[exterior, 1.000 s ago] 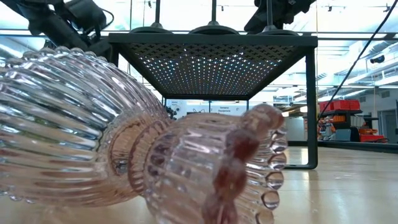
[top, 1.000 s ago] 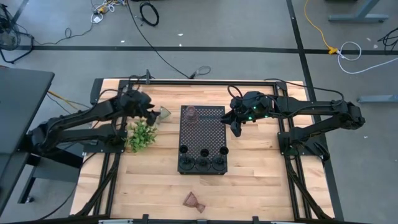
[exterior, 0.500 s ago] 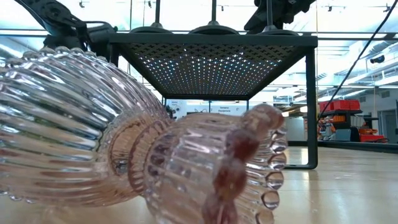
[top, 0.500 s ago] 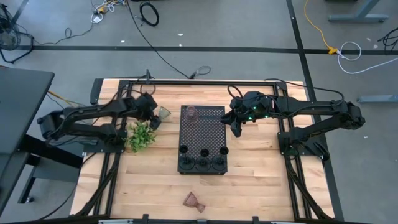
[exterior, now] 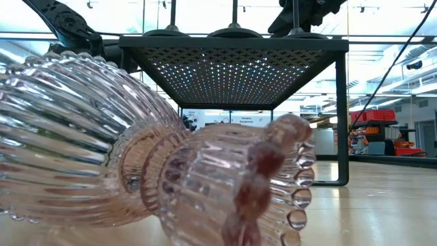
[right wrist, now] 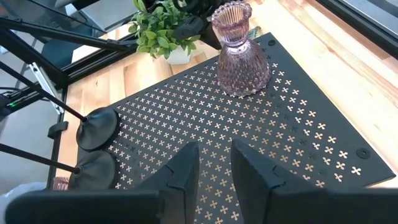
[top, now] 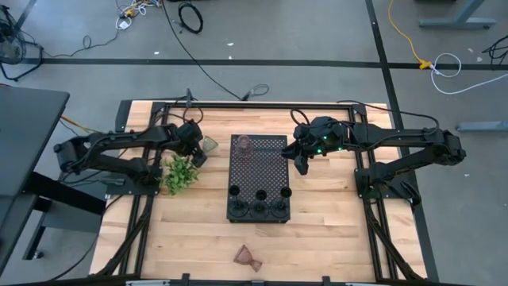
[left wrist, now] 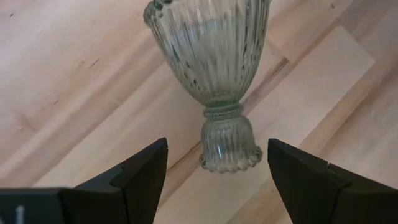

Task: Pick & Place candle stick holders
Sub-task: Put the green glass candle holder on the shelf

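A greenish glass cup (left wrist: 222, 68) lies on its side on the wood, near the table's far left (top: 209, 144). My left gripper (left wrist: 217, 171) is open and slants down over it, with one finger on either side of the cup's narrow end, apart from it. A pink cup (right wrist: 238, 53) stands upright on the far end of the black tray (top: 259, 171). Three black stick holders (top: 259, 208) stand on their disc bases at the tray's near end. Another pink cup (top: 248, 257) lies on its side by the near edge. My right gripper (right wrist: 214, 165) hovers over the tray's far right, narrowly open, holding nothing.
A leafy plant sprig (top: 181, 172) stands just near-side of my left gripper. The tray stands raised on legs (exterior: 341, 116). Bare wood lies to the right of the tray and along the near edge. Black frame rails (top: 365, 159) run along the table's sides.
My left gripper has come down toward the greenish cup and tipped more steeply downward. The cups, sticks and tray have kept their places.
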Available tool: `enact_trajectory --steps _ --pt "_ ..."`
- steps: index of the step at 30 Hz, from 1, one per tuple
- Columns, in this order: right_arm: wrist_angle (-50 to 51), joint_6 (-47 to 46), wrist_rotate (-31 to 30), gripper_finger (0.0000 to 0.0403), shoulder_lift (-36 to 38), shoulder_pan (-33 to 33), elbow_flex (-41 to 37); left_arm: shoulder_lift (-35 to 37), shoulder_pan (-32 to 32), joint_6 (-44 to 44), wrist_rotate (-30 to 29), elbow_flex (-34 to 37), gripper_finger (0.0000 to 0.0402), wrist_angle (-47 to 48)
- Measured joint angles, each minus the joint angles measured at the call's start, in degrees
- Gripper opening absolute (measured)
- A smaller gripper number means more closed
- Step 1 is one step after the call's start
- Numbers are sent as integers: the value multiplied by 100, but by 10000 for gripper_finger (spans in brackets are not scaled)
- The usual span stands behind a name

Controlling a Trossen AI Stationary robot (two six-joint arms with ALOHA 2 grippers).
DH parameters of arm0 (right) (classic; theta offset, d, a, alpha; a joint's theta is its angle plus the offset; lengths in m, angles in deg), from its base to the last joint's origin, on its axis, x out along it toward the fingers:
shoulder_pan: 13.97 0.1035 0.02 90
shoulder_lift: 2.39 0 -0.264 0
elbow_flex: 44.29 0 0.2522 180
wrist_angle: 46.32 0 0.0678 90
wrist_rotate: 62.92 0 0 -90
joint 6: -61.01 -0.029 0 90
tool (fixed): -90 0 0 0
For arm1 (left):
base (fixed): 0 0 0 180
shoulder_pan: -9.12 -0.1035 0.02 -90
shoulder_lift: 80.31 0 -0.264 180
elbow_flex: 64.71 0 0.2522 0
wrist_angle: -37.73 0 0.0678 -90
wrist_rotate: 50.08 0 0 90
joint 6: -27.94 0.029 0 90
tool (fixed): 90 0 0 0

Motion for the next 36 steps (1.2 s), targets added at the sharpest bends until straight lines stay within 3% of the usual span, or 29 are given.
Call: enact_trajectory --steps 23,26,30,36 --pt "0 43 -4 91 0 117 0 -1029 -20 69 -258 -4 273 -389" --pt "0 90 -58 91 0 156 0 -1132 -20 85 -262 -15 248 -469" --pt "0 105 -179 91 0 207 0 -1141 -20 88 -274 -18 170 -480" --pt "2 105 -194 91 0 221 0 -1111 -20 409 -324 -69 168 -330"
